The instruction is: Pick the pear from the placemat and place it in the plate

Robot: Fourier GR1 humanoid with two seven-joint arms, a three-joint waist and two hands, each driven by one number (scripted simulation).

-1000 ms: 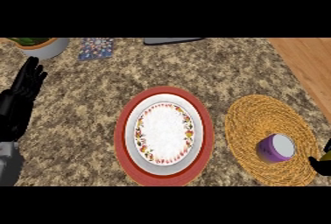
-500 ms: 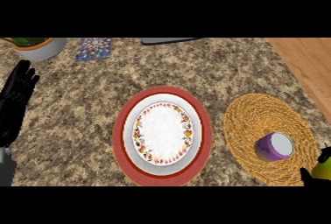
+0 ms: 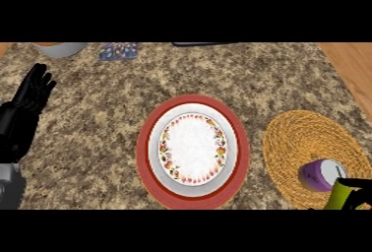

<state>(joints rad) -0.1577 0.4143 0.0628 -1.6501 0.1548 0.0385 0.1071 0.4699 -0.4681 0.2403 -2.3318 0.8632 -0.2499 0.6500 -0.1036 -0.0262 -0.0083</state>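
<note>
A white plate (image 3: 193, 147) with a flowered border sits on a red charger (image 3: 149, 147) at the counter's middle. To its right lies a round woven placemat (image 3: 312, 138). The yellow-green pear (image 3: 340, 194) shows at the placemat's near right edge, next to a purple cup (image 3: 318, 176). My right hand (image 3: 360, 188) comes in at the lower right corner with black fingers curled round the pear; most of the hand is out of view. My left hand (image 3: 25, 115) rests open at the left edge, fingers up.
A grey pot (image 3: 62, 48) stands at the far left corner, a blue patterned pad (image 3: 118, 50) beside it, and a dark object (image 3: 203, 44) at the far edge. Bare wood (image 3: 356, 64) borders the speckled counter (image 3: 94, 98) at the right.
My right hand has come further into view at the lower right, and the yellow-green pear now shows in it beside the purple cup. The left hand has hardly moved.
</note>
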